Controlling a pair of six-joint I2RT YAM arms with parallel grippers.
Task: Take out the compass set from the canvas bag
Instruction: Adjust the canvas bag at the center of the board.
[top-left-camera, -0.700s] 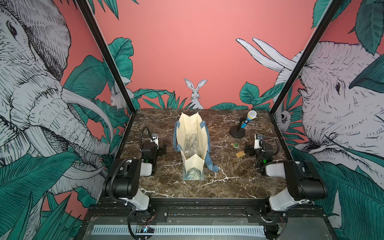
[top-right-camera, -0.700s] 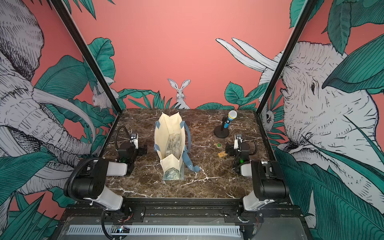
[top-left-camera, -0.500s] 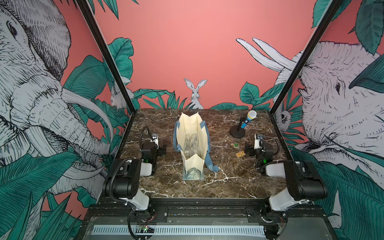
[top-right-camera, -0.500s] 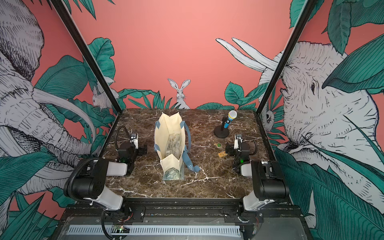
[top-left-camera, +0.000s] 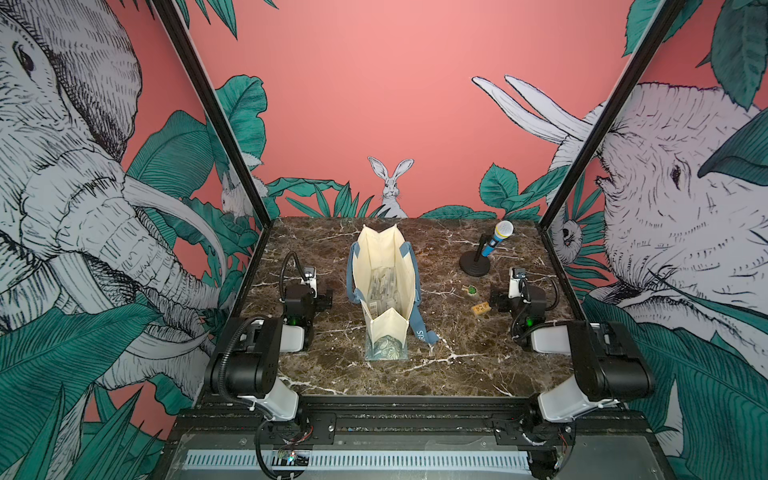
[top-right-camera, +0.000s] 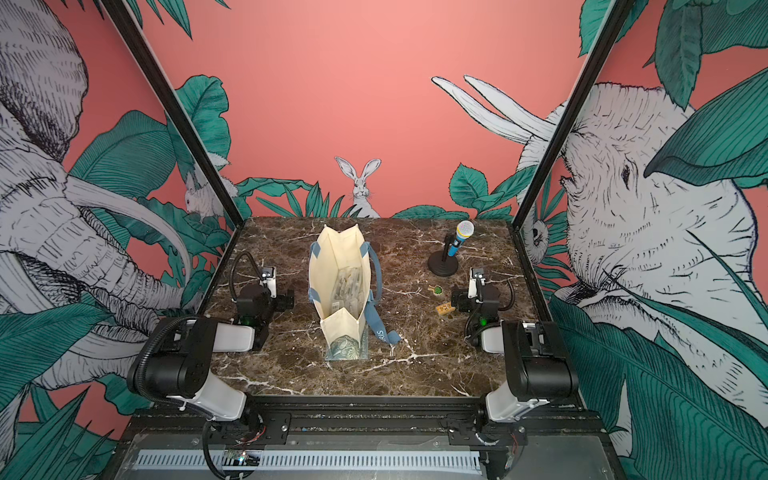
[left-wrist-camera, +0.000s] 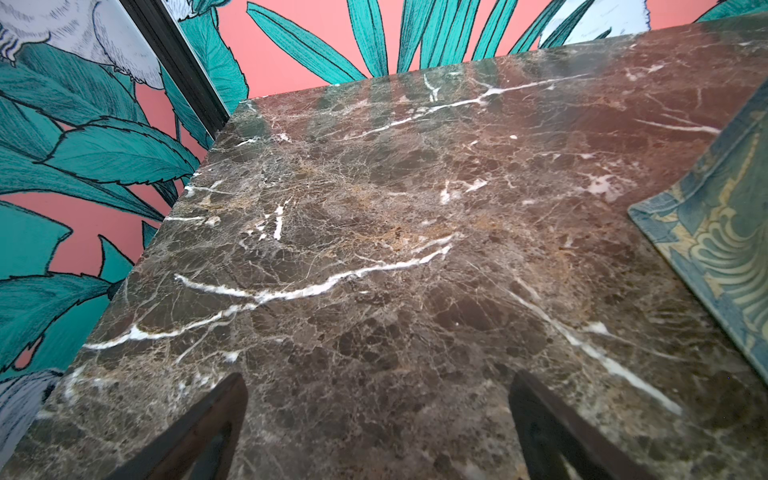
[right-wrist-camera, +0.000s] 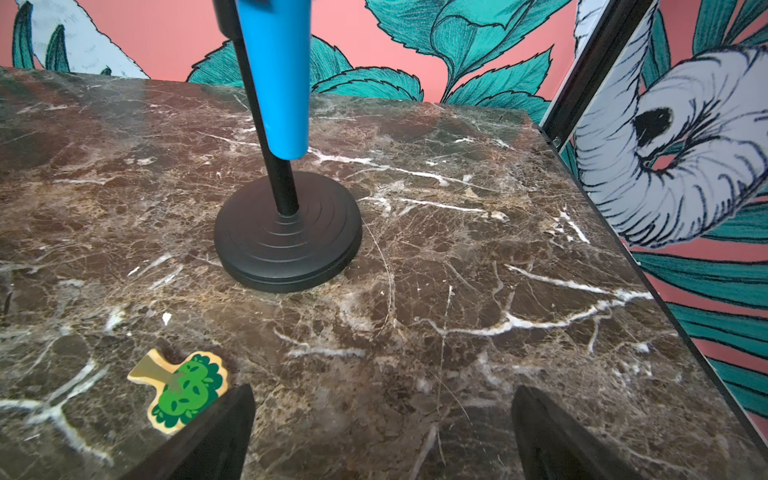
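Nothing has changed. Over the last second both arms, the bag and the clutter sit exactly where they did, so the task has not visibly begun.

The left gripper (left-wrist-camera: 378, 380) hangs low over the bare table (left-wrist-camera: 332, 249), its fingers (left-wrist-camera: 208, 428) spread wide with nothing between them. The right gripper (right-wrist-camera: 382, 392) is the same: its fingers (right-wrist-camera: 216, 432) are wide apart, empty and close above the marble.

The bag (top-left-camera: 376, 249) stands upright between the two grippers with its mouth open upward. It is nearer the left fingers than the right ones. From the left fingers it lies ahead and off to their right, and the left wrist view shows only a printed corner of it. Deep inside, near the bottom, lies a clear pack (top-left-camera: 384, 286). I take this to be the set, though it is too small to be sure. Neither pair of fingers is over the mouth.

Ahead of the right fingers stands a mic (top-left-camera: 494, 241) on its stand. A broccoli piece (right-wrist-camera: 183, 390) lies just beside the right gripper's left finger, and a tan block (top-left-camera: 481, 308) sits close to the broccoli, nearer the robot.

The whole job is therefore still ahead. One gripper has to rise above the rim and go down a narrow cloth mouth. The soft walls may fold or drag, so the other gripper may need to steady the bag.
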